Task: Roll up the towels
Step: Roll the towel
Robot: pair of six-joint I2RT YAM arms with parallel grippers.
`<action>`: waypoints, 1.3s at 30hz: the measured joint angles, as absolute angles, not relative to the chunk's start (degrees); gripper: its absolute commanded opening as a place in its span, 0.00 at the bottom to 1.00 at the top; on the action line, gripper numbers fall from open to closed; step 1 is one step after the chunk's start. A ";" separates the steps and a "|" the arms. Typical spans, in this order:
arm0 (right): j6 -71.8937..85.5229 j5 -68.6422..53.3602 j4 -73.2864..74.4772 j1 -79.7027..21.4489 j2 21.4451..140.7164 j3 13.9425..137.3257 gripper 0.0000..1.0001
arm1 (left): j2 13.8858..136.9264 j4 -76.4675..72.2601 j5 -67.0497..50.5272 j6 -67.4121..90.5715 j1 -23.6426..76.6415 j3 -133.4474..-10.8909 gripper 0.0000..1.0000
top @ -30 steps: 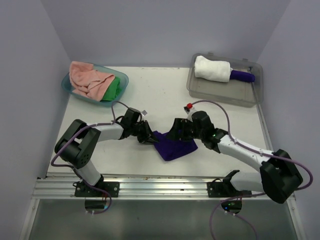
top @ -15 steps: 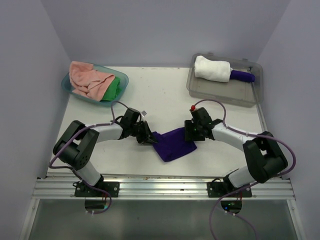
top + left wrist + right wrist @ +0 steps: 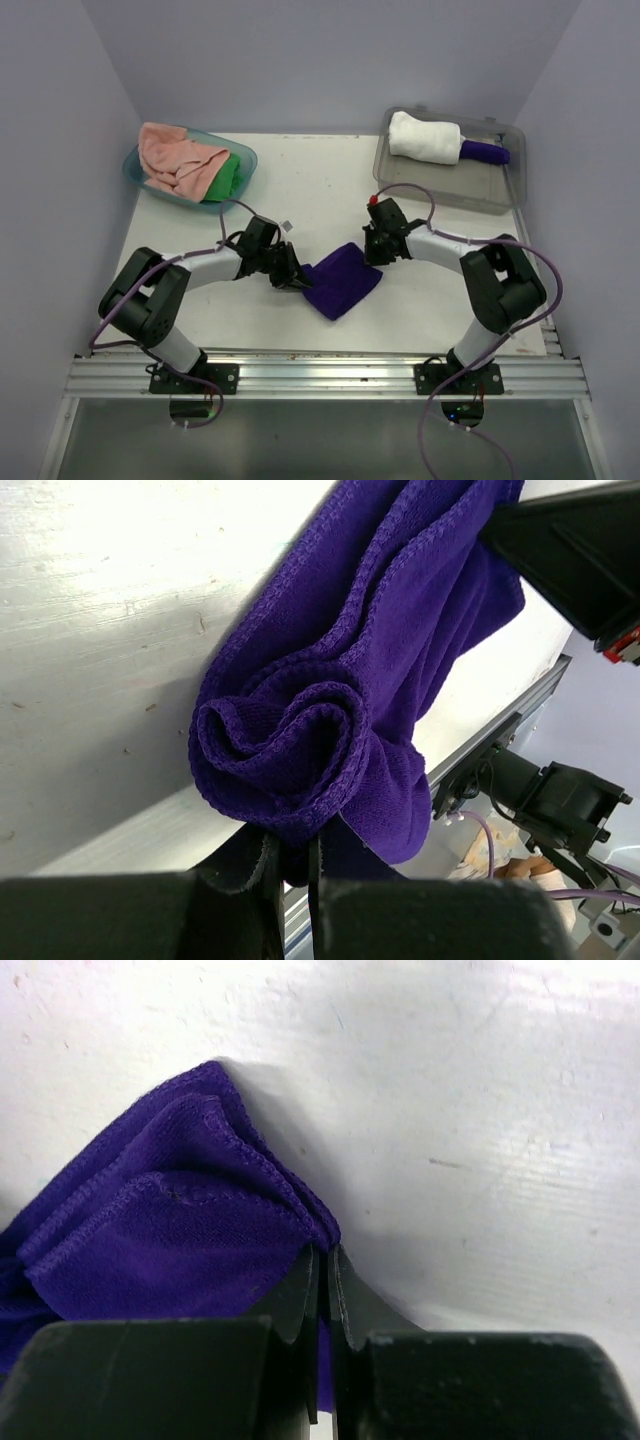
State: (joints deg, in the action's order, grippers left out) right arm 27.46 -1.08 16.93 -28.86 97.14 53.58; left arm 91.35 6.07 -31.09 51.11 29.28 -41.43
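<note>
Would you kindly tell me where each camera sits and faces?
Top external: above and behind, looking down at the table; both arms, left gripper, right gripper.
Left wrist: on the left arm, facing the rolled end of the purple towel; own fingers.
Right wrist: on the right arm, facing a towel corner; own fingers.
All share the towel.

Left arm (image 3: 205,266) and right arm (image 3: 445,248): white tubes, chunky black joints, purple cables (image 3: 404,186) looping off each. Left gripper (image 3: 295,858) and right gripper (image 3: 322,1265) are matte black. Little red knob (image 3: 376,200) sits mid-frame.
</note>
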 measured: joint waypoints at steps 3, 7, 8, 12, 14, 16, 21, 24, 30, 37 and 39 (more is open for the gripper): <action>27.35 -0.97 16.73 -28.86 98.91 55.68 0.00 | 91.92 6.00 -31.07 50.74 29.28 -41.43 0.00; 26.76 -0.51 17.21 -28.86 99.72 57.19 0.28 | 93.41 6.15 -30.94 50.78 29.28 -41.63 0.00; 26.39 -0.14 17.41 -28.88 99.37 57.19 0.35 | 93.49 6.37 -30.83 50.78 29.28 -41.76 0.00; 24.97 2.02 20.16 -28.93 95.46 56.84 0.49 | 93.49 7.53 -30.28 50.83 29.28 -42.41 0.00; 24.69 1.89 22.09 -29.63 90.98 56.73 0.56 | 93.51 7.97 -30.06 50.89 29.28 -42.65 0.00; 24.36 2.52 22.98 -32.40 85.60 56.75 0.61 | 93.58 8.19 -29.98 51.13 29.28 -42.72 0.00; 22.52 9.74 23.75 -51.16 78.96 58.70 0.59 | 93.78 8.51 -29.85 51.68 29.28 -42.96 0.00; 20.36 14.72 23.83 -60.42 80.95 59.02 0.61 | 93.78 8.67 -29.78 51.90 29.28 -42.98 0.00; 15.07 24.40 24.99 -69.45 90.96 60.90 0.61 | 93.76 8.95 -29.54 51.94 29.28 -42.98 0.00; 10.63 29.45 23.11 -72.73 98.32 62.43 0.56 | 93.49 9.10 -29.17 52.53 29.28 -42.98 0.00; 10.35 30.89 22.24 -72.75 100.38 63.05 0.51 | 93.34 9.17 -28.91 52.95 29.28 -42.98 0.00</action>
